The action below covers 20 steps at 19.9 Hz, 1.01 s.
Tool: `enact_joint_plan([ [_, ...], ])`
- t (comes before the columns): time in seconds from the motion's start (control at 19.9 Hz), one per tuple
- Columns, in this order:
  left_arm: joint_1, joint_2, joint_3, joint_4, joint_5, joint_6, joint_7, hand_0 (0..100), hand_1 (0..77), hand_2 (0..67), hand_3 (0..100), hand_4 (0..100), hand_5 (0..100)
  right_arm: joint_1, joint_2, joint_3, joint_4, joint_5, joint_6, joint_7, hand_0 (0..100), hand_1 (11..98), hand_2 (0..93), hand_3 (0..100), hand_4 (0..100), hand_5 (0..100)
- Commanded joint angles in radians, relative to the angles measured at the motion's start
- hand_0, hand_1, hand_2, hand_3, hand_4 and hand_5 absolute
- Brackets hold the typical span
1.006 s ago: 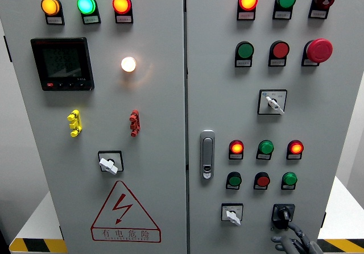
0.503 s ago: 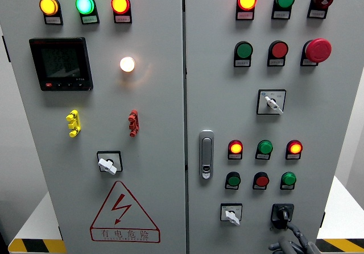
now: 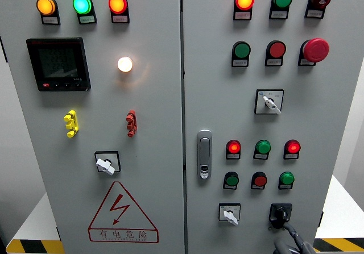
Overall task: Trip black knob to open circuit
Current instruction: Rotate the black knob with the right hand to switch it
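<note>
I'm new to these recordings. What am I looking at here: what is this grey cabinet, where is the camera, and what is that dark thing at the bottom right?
The camera sits on a humanoid robot's head, facing a grey electrical cabinet with two doors. The left door carries three lit lamps, a dark meter screen, a glowing white lamp, a white selector switch and a red warning triangle. The right door has a door handle, rows of red and green lamps and buttons, a red mushroom button and two more white switches. The dark thing is the robot's right hand, coming up from the bottom edge. Its fingers reach the black knob, the switch it must turn. Whether it truly grips it is unclear. No left hand shows.
</note>
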Motion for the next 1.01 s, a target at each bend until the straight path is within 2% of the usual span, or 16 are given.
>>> enact_joint_plan([
  [0.0, 0.000, 0.000, 0.001, -0.001, 0.000, 0.000, 0.000, 0, 3.6, 12.7, 21, 7, 2, 0.000, 0.0001, -0.011, 0.003, 0.000, 0.000, -0.002, 76, 43.3, 6.5, 83, 87, 100],
  [0.96, 0.000, -0.002, 0.001, 0.000, 0.000, 0.000, 0.000, 0, 3.5, 12.7, 21, 7, 2, 0.003, 0.0001, -0.019, 0.008, 0.000, 0.000, -0.010, 77, 43.7, 6.7, 85, 88, 100],
])
